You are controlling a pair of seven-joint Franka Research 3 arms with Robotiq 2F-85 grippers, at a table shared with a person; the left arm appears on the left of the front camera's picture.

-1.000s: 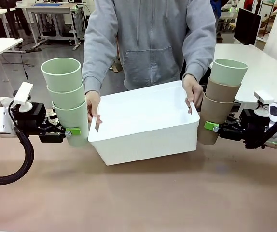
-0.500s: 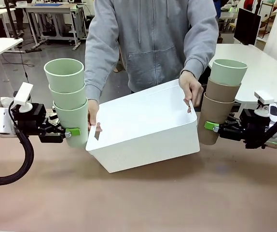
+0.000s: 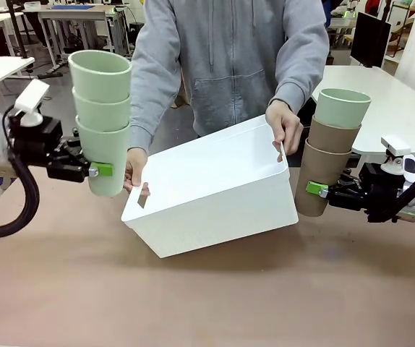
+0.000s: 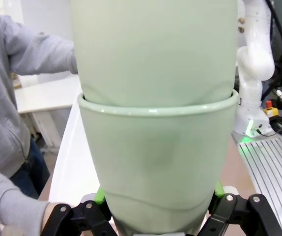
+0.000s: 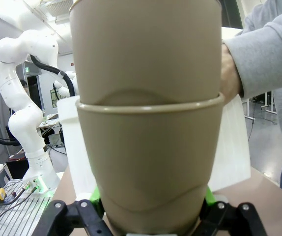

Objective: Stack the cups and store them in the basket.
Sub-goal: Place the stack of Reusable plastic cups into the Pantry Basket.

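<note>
Above the bench is the white basket (image 3: 215, 210), tilted, with a person's hands (image 3: 135, 170) gripping its two short rims. Left of it, three nested mint cups (image 3: 103, 108) hang above the bench, the lowest clamped in the left tool (image 3: 97, 170). On the right, the right tool (image 3: 317, 189) is clamped on a tan stack (image 3: 327, 170) topped by a single mint cup (image 3: 341, 108).

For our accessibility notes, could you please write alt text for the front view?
A person in a grey hoodie holds the white basket by its ends, tilted over the brown table. The left gripper grips a stack of three mint green cups, and the right gripper grips a stack of two tan cups topped by a mint one.
</note>
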